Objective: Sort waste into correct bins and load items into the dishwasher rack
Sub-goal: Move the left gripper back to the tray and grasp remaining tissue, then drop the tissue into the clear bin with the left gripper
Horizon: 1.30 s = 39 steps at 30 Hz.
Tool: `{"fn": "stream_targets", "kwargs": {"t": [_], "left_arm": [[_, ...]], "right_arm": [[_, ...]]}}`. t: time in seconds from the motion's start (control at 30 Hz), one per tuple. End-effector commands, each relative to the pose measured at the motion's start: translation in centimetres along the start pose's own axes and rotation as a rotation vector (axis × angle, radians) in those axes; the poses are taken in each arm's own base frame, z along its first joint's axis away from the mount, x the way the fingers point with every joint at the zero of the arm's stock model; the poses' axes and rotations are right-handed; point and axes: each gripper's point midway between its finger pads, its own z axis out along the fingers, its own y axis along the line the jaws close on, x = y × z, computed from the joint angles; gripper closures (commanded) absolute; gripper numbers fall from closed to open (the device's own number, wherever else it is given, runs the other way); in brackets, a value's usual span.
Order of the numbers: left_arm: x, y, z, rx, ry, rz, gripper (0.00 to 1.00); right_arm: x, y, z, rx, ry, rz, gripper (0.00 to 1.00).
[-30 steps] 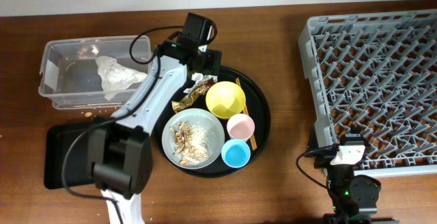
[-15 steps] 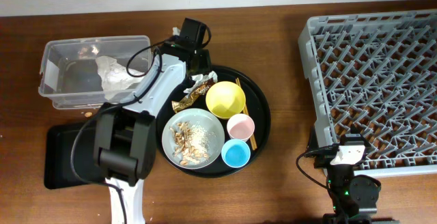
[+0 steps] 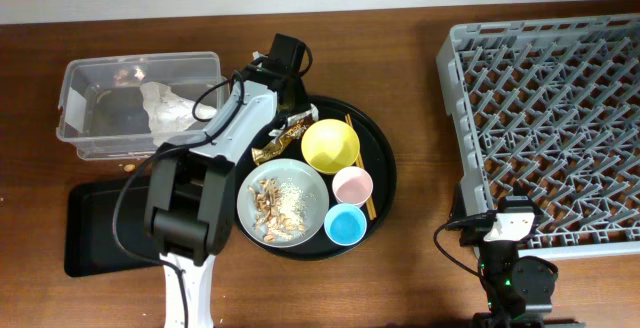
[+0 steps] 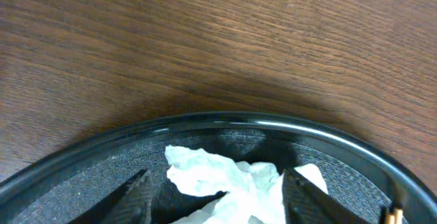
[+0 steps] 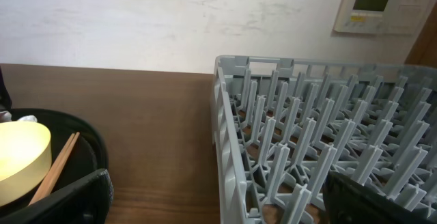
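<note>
**White wrapper next up as desk clean-up is only just getting going**

White-and-silver wrapper (image 4: 198, 166) is lying crumpled just inside the upper rim of the round black tray (image 3: 385, 168) at centre frame. The left hand (image 4: 215, 177) is hanging low over it, its fingers (image 4: 140, 197) standing apart on either side of the paper and not visibly pinching it. One pale crumpled piece (image 3: 165, 108) is already sitting in the clear tub (image 3: 140, 64) at upper left, while the flat black tray (image 3: 90, 233) is waiting at lower left.

Most of the job appears to be outstanding. Tan food scraps (image 3: 268, 203) are covering the grey plate (image 3: 246, 208), and the yellow bowl (image 3: 330, 145), pink cup (image 3: 352, 184) and light-blue cup (image 3: 345, 224) are all sitting on the round tray beside the chopsticks (image 3: 358, 163). No dish is standing in the dishwasher rack (image 3: 452, 98) filling the right of the frame. The right hand (image 5: 217, 179) is idling wide open and holding nothing at lower right, raised well above the desk (image 3: 410, 68) at the rack's near corner.
</note>
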Motion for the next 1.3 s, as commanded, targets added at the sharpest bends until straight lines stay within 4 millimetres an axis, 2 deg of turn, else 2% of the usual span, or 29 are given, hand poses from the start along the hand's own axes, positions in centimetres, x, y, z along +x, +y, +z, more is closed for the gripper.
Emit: {"fn": "stream_targets", "kwargs": {"t": [0.0, 0.1, 0.2, 0.37, 0.43, 0.5, 0.6, 0.7, 0.77, 0.87, 1.0, 1.1, 1.17, 1.27], "left_arm": [[1.3, 0.3, 1.9, -0.016, 0.043, -0.011, 0.51], [0.9, 0.1, 1.6, -0.009, 0.033, -0.013, 0.53], [0.9, 0.0, 1.6, -0.008, 0.032, -0.012, 0.63], [0.4, -0.2, 1.1, -0.006, 0.029, -0.012, 0.99], [-0.3, -0.5, -0.2, -0.002, 0.022, -0.013, 0.99], [-1.3, -0.8, -1.9, 0.007, 0.006, -0.017, 0.99], [-3.3, -1.2, -5.7, 0.038, -0.043, -0.032, 0.99], [-5.3, -1.1, -10.3, 0.079, -0.116, -0.052, 0.99], [-6.4, -0.4, -12.8, 0.085, -0.160, -0.069, 0.99], [-8.5, 2.5, -16.4, 0.041, -0.249, -0.119, 0.99], [-11.4, 8.1, -20.2, -0.035, -0.357, -0.217, 0.99], [-12.7, 11.9, -20.7, -0.075, -0.379, -0.288, 0.99], [-13.1, 14.7, -20.3, -0.116, -0.369, -0.333, 0.99], [-13.2, 17.5, -19.4, -0.160, -0.346, -0.374, 0.99]], "right_arm": [[0.3, -0.2, 0.0, 0.010, 0.006, -0.003, 0.01], [0.3, -0.2, 0.0, 0.010, 0.006, -0.003, 0.01], [0.3, -0.2, 0.0, 0.010, 0.006, -0.003, 0.01], [0.3, -0.2, 0.0, 0.010, 0.006, -0.003, 0.01], [0.3, -0.2, 0.0, 0.010, 0.006, -0.003, 0.01], [0.3, -0.2, 0.0, 0.010, 0.006, -0.003, 0.01], [0.3, -0.2, 0.0, 0.010, 0.006, -0.003, 0.01], [0.3, -0.2, 0.0, 0.010, 0.006, -0.003, 0.01], [0.3, -0.2, 0.0, 0.010, 0.006, -0.003, 0.01], [0.3, -0.2, 0.0, 0.010, 0.006, -0.003, 0.01], [0.3, -0.2, 0.0, 0.010, 0.006, -0.003, 0.01], [0.3, -0.2, 0.0, 0.010, 0.006, -0.003, 0.01], [0.3, -0.2, 0.0, 0.010, 0.006, -0.003, 0.01], [0.3, -0.2, 0.0, 0.010, 0.006, -0.003, 0.01]]}}
